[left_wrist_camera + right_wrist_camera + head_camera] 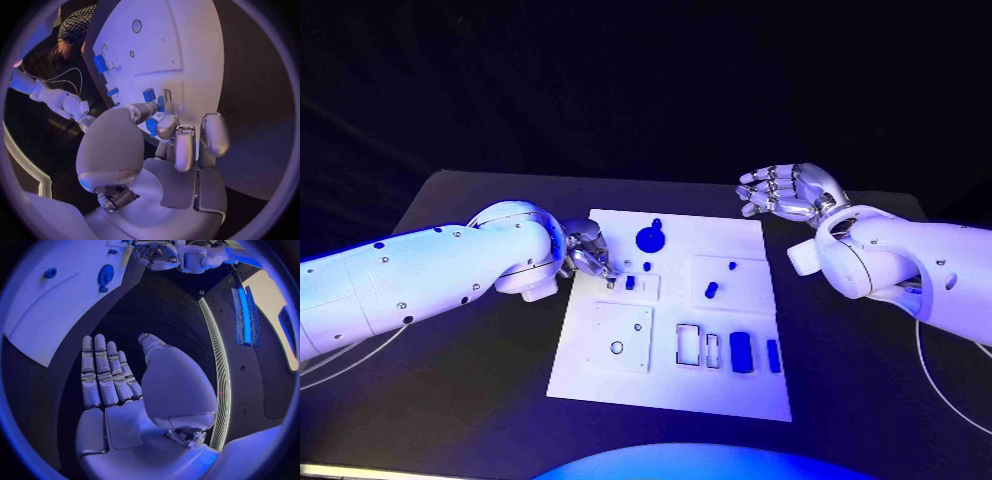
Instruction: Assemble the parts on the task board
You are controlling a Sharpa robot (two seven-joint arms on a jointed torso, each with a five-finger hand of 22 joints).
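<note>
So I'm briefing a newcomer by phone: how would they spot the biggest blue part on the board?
Start at the white task board in the middle of the black table. Look at its near end, on the robot's right. The big blue part there is a rectangular block, larger than the round disc with a small tab at the far end.

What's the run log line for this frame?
left hand: pinching small blue part at task board left edge | right hand: open, raised off board | assembly: in progress
</note>
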